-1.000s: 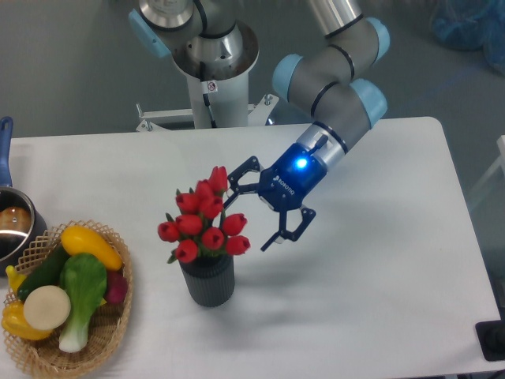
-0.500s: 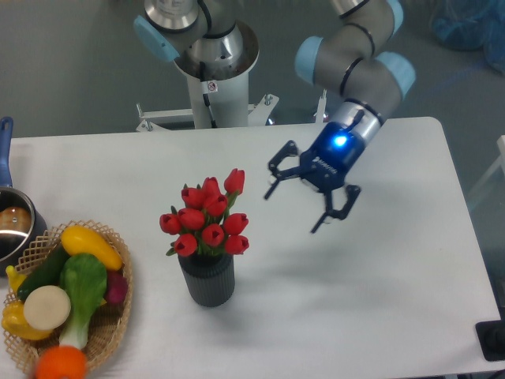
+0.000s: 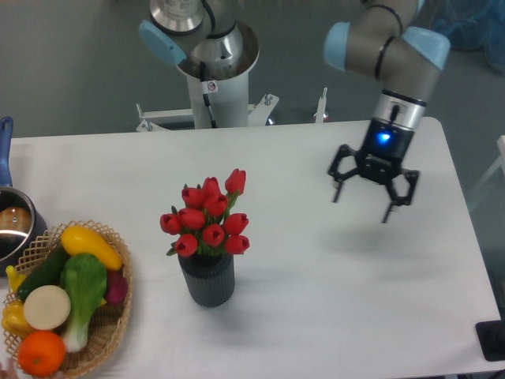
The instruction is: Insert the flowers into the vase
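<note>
The camera looks down on a white table (image 3: 316, 316). The flowers (image 3: 206, 218) stand upright in the vase (image 3: 207, 279), which sits left of the table's centre. The gripper (image 3: 362, 208) hangs well to the right of them above the table, its jaws spread apart and holding nothing. At the left edge a wicker basket (image 3: 110, 332) holds vegetables and an orange (image 3: 41, 352).

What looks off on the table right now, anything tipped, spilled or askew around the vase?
Nothing stands out. The vase stands upright with the flowers seated in it, one tulip poking a little higher than the rest. The gripper hangs open to the right, apart from them. The basket of produce sits intact at the left edge.
</note>
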Controlling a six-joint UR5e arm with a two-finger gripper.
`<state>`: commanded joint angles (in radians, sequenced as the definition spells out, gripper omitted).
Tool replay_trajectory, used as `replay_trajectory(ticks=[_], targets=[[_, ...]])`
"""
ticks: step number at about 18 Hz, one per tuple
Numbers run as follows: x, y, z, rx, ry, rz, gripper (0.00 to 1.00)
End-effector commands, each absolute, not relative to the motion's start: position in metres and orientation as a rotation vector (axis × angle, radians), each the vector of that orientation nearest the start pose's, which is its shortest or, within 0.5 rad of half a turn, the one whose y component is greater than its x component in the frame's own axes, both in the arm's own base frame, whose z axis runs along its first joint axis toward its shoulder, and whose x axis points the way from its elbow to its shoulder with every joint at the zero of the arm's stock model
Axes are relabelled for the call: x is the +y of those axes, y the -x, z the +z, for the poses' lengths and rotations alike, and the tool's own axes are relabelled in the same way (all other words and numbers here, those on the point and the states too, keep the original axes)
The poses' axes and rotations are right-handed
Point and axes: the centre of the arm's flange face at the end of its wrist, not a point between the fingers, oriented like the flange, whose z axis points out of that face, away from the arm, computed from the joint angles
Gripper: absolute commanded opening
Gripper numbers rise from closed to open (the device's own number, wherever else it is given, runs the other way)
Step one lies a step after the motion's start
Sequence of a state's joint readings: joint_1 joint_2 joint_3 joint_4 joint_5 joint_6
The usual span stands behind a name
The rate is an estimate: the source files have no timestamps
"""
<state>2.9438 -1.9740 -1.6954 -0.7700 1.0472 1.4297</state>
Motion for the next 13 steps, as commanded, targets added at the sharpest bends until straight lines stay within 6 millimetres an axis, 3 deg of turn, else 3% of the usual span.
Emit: replay_trajectory(ticks=[3,8,11,13], targets=[[0.311,0.595,0.313,0.199,2.686,0.329,1.0],[0.321,0.597,0.32,0.236,2.797,0.405,1.0],[0.319,0.613,0.32,0.238,2.904,0.454,1.0],[0.331,0.614,0.322,0.27,2.923,0.439,1.0]])
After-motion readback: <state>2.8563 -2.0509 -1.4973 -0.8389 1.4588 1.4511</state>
